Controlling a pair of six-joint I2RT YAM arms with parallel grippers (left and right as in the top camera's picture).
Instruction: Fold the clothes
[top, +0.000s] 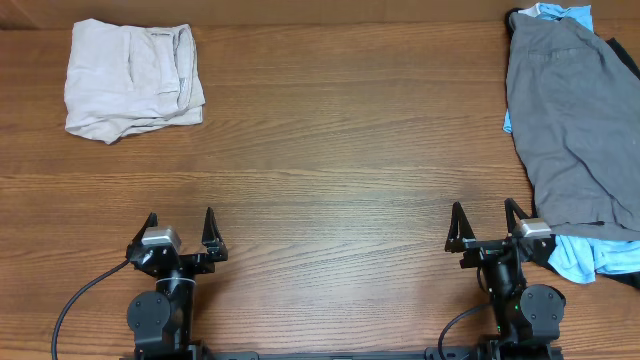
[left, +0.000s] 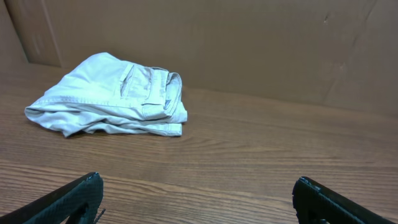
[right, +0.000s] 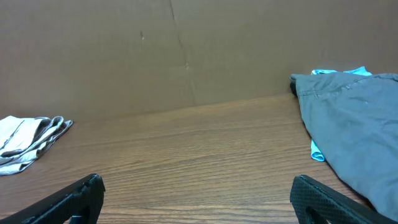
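Folded white shorts (top: 132, 79) lie at the table's far left; the left wrist view shows the white shorts (left: 112, 96) ahead and to the left. A dark grey garment (top: 575, 130) is spread along the right edge over a light blue one (top: 573, 258); the grey garment (right: 360, 118) fills the right of the right wrist view. My left gripper (top: 181, 222) stands open near the front edge, far from the shorts, nothing between its fingers. My right gripper (top: 486, 217) is open too, its right finger just beside the grey garment's lower edge, holding nothing.
The wooden table (top: 340, 170) runs between the two piles. A brown cardboard wall (left: 249, 43) stands behind the table. Black cables (top: 85, 290) trail from the arm bases at the front edge.
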